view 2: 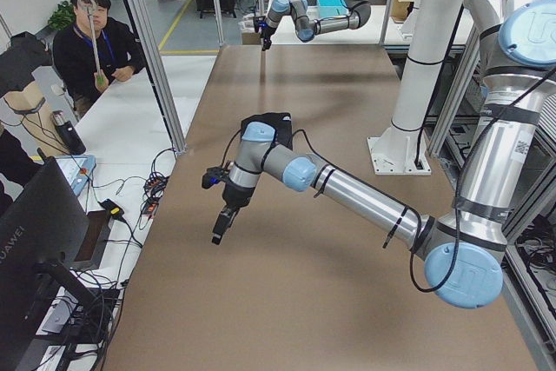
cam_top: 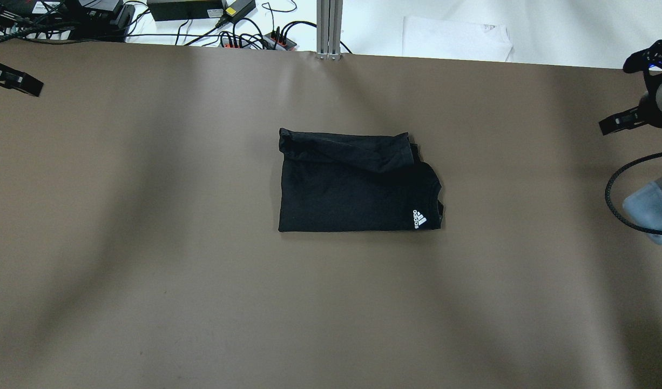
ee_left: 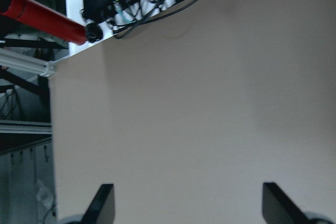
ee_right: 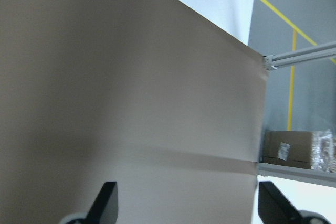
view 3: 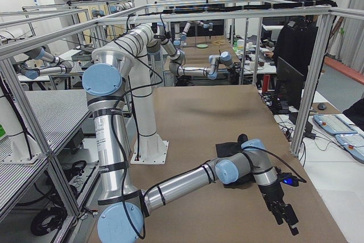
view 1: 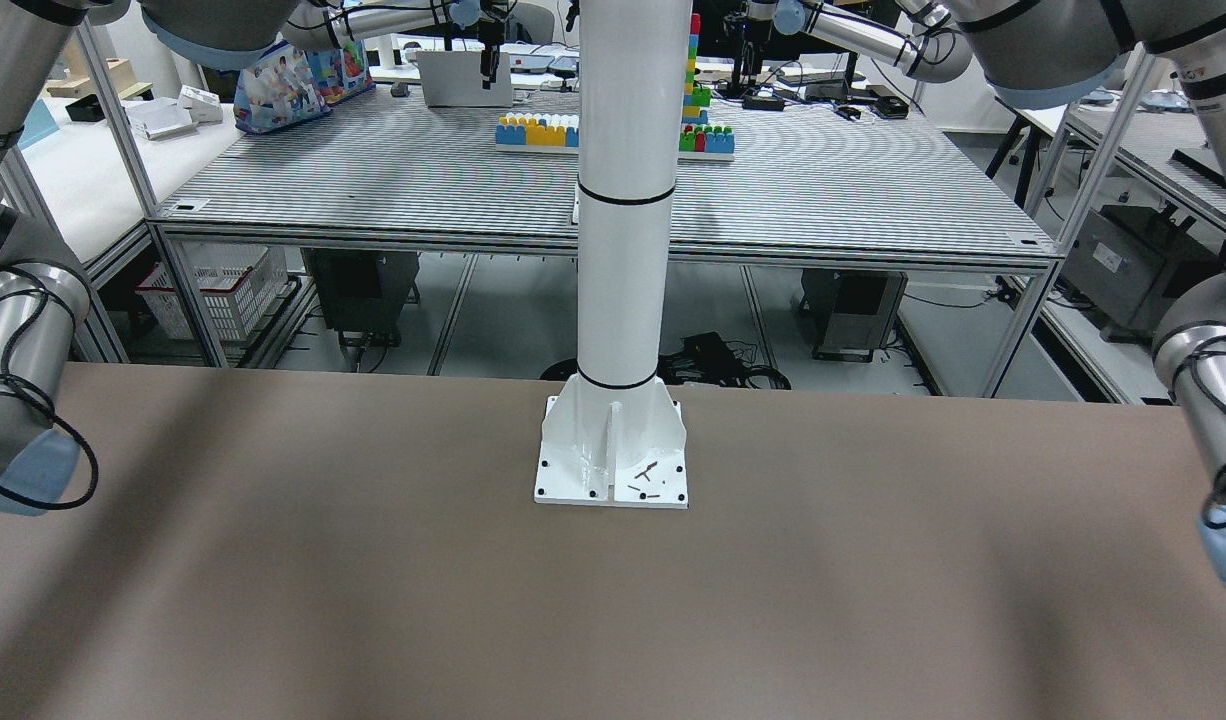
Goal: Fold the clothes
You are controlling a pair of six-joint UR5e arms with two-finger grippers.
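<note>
The clothes (cam_top: 358, 186) are one black garment with a small white logo, folded into a rough rectangle at the middle of the brown table (cam_top: 147, 270). Its far edge is rumpled. The side views show part of it behind the arms (view 2: 276, 121) (view 3: 226, 149). My left gripper (cam_top: 31, 86) hovers at the table's far left corner, well away from the garment. In its wrist view the fingers (ee_left: 103, 207) stand wide apart over bare table. My right gripper (cam_top: 612, 125) hangs near the far right edge, also open, its fingers (ee_right: 105, 199) holding nothing.
A white pillar with its base plate (view 1: 611, 455) stands at the robot's side of the table. Cables and power strips (cam_top: 244, 35) and an aluminium post (cam_top: 329, 27) lie past the far edge. A person (view 2: 100, 49) sits beyond that edge, near a monitor (view 2: 39, 232).
</note>
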